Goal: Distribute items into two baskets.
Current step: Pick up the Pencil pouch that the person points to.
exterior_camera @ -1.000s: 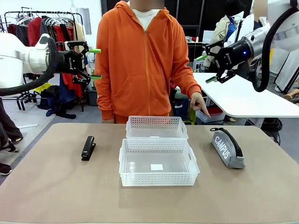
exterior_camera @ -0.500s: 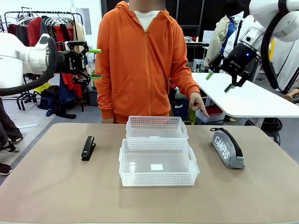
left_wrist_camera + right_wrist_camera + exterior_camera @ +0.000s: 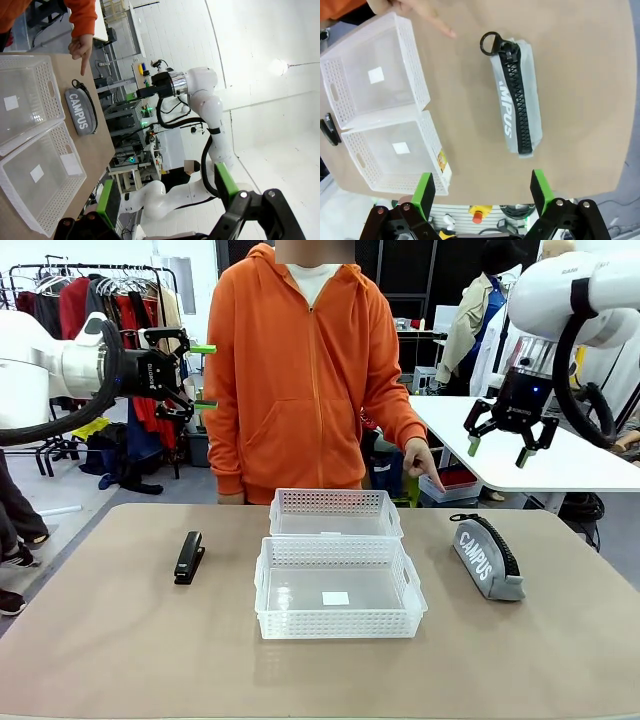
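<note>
Table (image 3: 120,640): broad, matte tan top with rounded corners. Person (image 3: 300,380): orange zip hoodie, standing at the far edge, one hand (image 3: 425,462) pointing a finger down near the pouch's far end. Left gripper (image 3: 204,376): black with green pads, held high off the table's left, jaws spread wide and empty. Right gripper (image 3: 497,451): same make, fingers down, high above the right side over the pouch, jaws released and empty. Near basket (image 3: 340,588) and far basket (image 3: 335,512): rectangular, translucent white plastic, lattice walls, set edge to edge at the table's middle, a square white sticker (image 3: 336,598) on the near floor. Pouch (image 3: 487,558): grey fabric, oblong, white "CAMPUS" lettering, black zip, lying right of the baskets. Stapler (image 3: 189,557): small, black, slim, lying left of the baskets.
</note>
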`<state>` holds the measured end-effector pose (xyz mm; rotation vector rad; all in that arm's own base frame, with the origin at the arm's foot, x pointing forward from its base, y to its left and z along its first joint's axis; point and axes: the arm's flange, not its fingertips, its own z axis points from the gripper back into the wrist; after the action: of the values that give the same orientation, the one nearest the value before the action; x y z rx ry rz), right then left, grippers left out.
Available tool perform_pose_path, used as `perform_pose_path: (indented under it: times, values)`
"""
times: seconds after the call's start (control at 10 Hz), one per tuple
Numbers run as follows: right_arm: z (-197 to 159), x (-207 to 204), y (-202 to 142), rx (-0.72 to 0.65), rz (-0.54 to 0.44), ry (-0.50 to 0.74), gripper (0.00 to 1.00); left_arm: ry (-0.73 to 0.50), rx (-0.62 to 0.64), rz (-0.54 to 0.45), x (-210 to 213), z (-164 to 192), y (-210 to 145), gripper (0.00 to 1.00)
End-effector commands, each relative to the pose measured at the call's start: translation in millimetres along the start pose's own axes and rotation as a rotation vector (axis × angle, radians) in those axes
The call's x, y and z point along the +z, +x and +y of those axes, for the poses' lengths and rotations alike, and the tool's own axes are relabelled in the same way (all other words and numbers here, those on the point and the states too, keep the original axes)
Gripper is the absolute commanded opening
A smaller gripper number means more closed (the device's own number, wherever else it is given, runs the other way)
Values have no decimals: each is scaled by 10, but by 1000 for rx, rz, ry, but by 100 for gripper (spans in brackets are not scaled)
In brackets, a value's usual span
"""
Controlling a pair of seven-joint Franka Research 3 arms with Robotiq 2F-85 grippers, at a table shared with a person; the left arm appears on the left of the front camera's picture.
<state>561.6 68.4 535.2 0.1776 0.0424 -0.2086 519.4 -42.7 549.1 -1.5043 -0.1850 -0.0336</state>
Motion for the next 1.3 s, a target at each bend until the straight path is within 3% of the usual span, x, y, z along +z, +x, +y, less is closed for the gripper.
perform_pose_path:
  times: [0.0, 0.4, 0.6, 0.8, 1.2]
  values:
    - [5, 56, -11, -2, -7, 11, 100, -2, -2, -2, 20, -16, -1, 100]
    - [-1, 17, 0, 0, -2, 3, 100, -2, -2, -2, 20, -16, -1, 100]
    - [-14, -384, 23, 86, 62, -159, 100, -2, -2, -2, 20, -16, -1, 100]
    - [-78, -766, 14, 135, 72, -220, 100, -2, -2, -2, 20, -16, -1, 100]
    - [-297, -1334, 43, 168, 81, -165, 100, -2, -2, -2, 20, -16, -1, 100]
